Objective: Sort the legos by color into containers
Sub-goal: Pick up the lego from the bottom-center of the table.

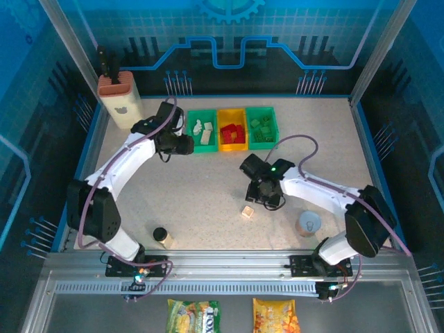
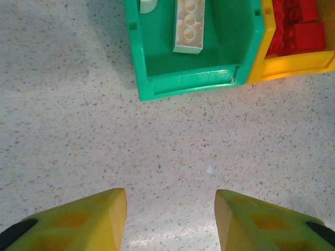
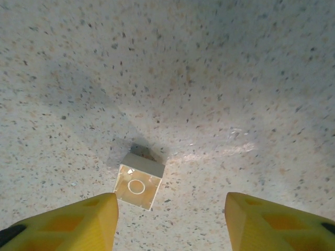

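One loose cream brick (image 1: 247, 211) lay on the speckled table (image 1: 208, 187), just below centre in the top view and well apart from the bins. In the right wrist view this cream brick (image 3: 138, 186) sat in the lower left of the frame. It looked nearly square, so no long axis could be told. Its edges were turned slightly off the frame's edges, and the face with a single ring pointed up at the camera. It rested on the table just above the lower-left yellow finger (image 3: 78, 219), untouched. The right gripper (image 3: 170, 209) was spread wide with nothing between its fingers. In the top view the right gripper (image 1: 267, 200) hung just right of the brick.

Three bins stood touching in a row at upper centre. The left green bin (image 1: 203, 149) held cream bricks (image 1: 202, 128). The yellow-orange bin (image 1: 232, 148) held red bricks (image 1: 232, 132). The right green bin (image 1: 262, 146) held green bricks (image 1: 261, 125).

In the left wrist view the left green bin (image 2: 188, 83) filled the top centre. A long cream brick (image 2: 189, 26) lay inside it, hollow underside up. Its long axis ran almost top to bottom of the frame, and its upper end was cut off by the frame edge. The yellow-orange bin (image 2: 293, 68) and its red bricks (image 2: 298, 26) were at upper right. The left gripper (image 2: 170, 209) was spread apart and empty over bare table near the green bin's wall. In the top view the left gripper (image 1: 186, 144) sat just left of that bin.
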Available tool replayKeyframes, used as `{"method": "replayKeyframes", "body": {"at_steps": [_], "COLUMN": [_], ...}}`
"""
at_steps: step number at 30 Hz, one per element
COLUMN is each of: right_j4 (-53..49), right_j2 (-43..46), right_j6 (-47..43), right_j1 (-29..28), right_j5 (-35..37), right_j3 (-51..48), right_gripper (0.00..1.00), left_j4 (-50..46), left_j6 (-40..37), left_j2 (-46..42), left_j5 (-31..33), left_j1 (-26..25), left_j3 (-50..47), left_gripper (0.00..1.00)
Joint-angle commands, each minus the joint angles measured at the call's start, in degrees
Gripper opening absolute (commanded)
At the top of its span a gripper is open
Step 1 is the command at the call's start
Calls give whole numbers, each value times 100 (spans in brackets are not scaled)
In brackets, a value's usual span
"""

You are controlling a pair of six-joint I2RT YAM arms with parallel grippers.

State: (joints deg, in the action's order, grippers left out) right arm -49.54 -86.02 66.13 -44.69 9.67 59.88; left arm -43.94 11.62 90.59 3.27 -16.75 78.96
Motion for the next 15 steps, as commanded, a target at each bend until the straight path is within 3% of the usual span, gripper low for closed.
{"method": "replayKeyframes", "body": {"at_steps": [1,7,15], "right_j4": [-151,67,334], "right_j2": [-286,-756,-1158], "right_j6": [1038,1461,1658], "right_j1": [-301,-534,-615], "right_j5": [195,-1,-219], "right_j3": [213,261,255], "right_gripper": [59,67,66], "left_j4": [-527,-615,-271], "left_j6": [-328,-647,-993], "left_j2": [-310,-781,-1300], "left_j5": [227,430,935], "left_j1": [58,133,137], "left_j3": [-111,-315,-876], "left_gripper": [49,51,50]}}
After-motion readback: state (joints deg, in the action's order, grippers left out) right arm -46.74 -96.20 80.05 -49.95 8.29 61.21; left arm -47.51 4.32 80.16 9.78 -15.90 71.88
